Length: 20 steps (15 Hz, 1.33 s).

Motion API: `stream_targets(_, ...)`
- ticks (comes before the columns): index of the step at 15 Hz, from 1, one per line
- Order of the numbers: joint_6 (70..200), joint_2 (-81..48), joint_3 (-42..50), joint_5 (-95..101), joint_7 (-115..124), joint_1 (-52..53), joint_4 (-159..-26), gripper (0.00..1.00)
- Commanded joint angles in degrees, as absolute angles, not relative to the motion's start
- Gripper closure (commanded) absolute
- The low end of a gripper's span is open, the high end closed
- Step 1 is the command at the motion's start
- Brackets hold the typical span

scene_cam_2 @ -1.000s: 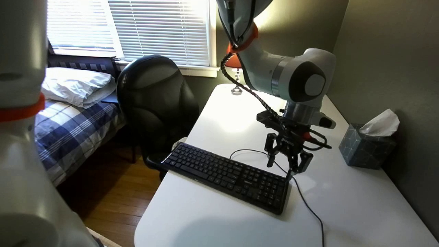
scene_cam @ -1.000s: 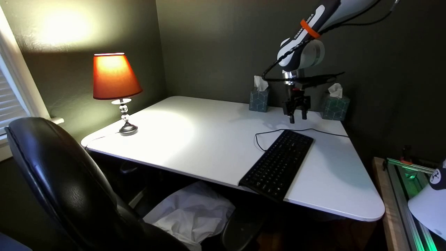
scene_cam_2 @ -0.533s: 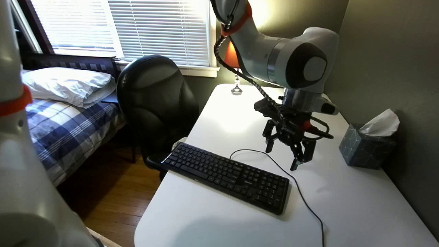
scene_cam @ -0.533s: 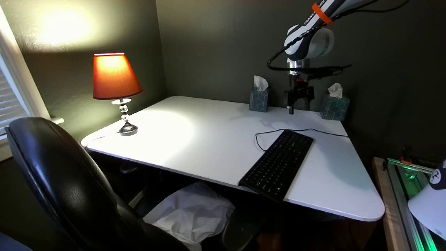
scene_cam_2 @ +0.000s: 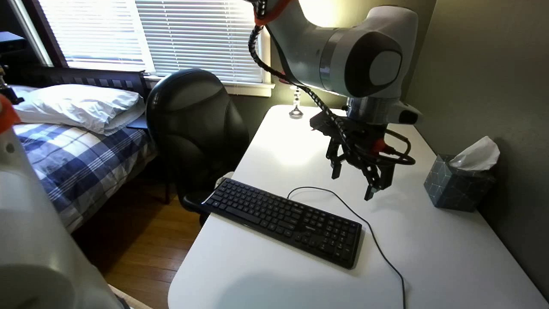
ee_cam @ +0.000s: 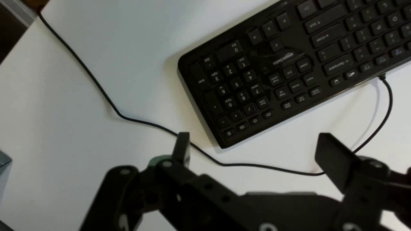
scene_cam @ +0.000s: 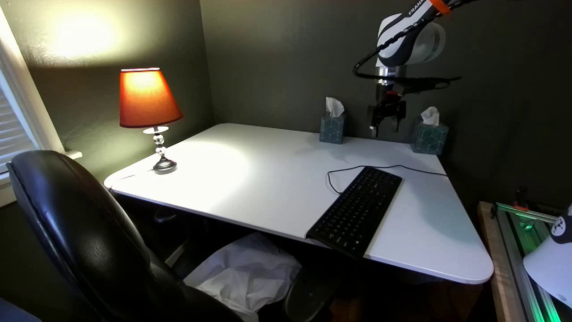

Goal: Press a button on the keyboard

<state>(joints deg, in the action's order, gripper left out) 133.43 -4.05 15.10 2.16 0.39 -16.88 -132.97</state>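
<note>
The long flat black keyboard [scene_cam: 357, 212] lies on the white desk in both exterior views [scene_cam_2: 281, 219], its near end overhanging the desk edge. Its thin black cable [scene_cam_2: 379, 249] curves across the desk. My gripper [scene_cam: 384, 129] is open and empty. It points down, raised above the desk beyond the keyboard's number-pad end, and touches nothing. It also shows in an exterior view [scene_cam_2: 353, 186]. In the wrist view the fingers [ee_cam: 253, 144] are wide apart. The keyboard's number pad [ee_cam: 236, 83] lies ahead of them, and the cable [ee_cam: 266, 166] runs beneath them on the desk.
Two tissue boxes [scene_cam: 332, 129] [scene_cam: 430, 138] stand at the desk's wall side, close to my gripper. A lit red lamp [scene_cam: 149, 98] stands at the far end of the desk. A black chair [scene_cam_2: 195, 133] stands at the desk's edge.
My gripper has risen away from the desk and the keyboard's number-pad end. Its fingers look a little wider apart than a second ago. The keyboard has not moved.
</note>
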Motion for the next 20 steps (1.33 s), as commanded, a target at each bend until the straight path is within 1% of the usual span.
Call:
stream_targets(1,136.2,0.2,15.6,4.3,1.1,-16.4,-137.3,0.0)
stream_targets(8,139.5,2.9,15.4,5.7,1.5,-16.5,-139.8,0.0)
stream_targets(9,137.5,0.7,15.4,4.1,0.4,-16.6,-137.2,0.0)
stream_targets(20,138.0,1.5,15.4,4.3,0.5,-16.6,-138.0,0.0)
